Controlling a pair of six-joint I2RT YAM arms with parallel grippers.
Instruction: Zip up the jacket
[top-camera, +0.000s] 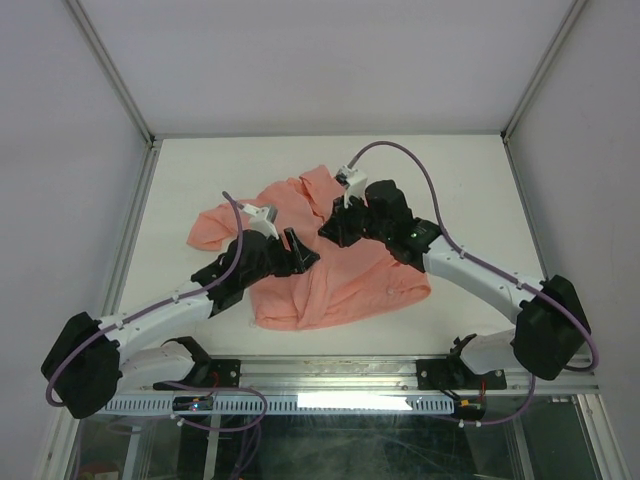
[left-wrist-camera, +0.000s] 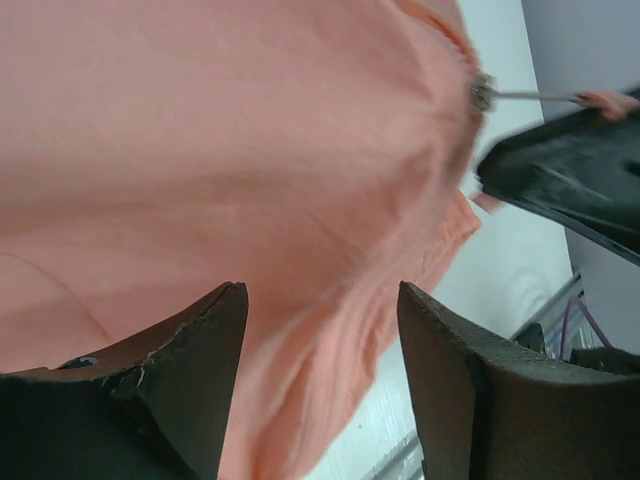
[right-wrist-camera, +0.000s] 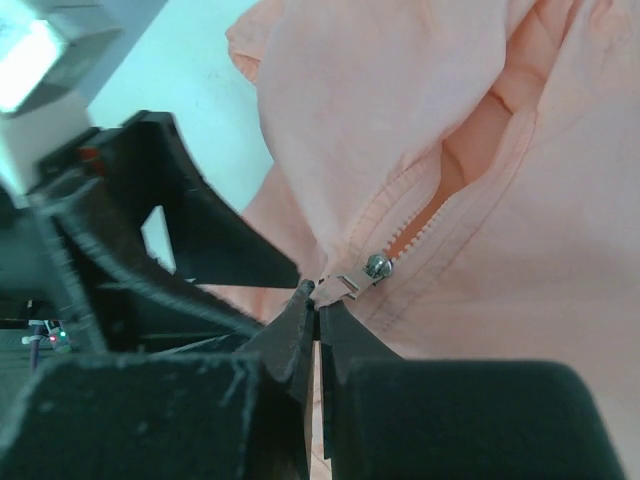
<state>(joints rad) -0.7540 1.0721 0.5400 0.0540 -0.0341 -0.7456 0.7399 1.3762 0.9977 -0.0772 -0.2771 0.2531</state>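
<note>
- White counter (top-camera: 180, 180) carries the wrinkled salmon-pink fabric jacket (top-camera: 340, 290).
- Right fingers (right-wrist-camera: 295, 335) pinch the small metal zipper pull (right-wrist-camera: 345, 285); left fingers (left-wrist-camera: 190, 390) stand apart, jacket fabric loose between them.
- Front beyond the slider (right-wrist-camera: 378, 265) gapes open; zipping looks unfinished.

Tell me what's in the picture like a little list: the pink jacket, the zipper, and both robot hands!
jacket: salmon pink, wrinkled, lying on the white table
zipper pull: pinched at its end by the right gripper
slider: teeth parted beyond it, so the front is not fully zipped
right gripper: shut on the zipper pull
left gripper: open, with jacket fabric showing in the gap between its fingers
</note>
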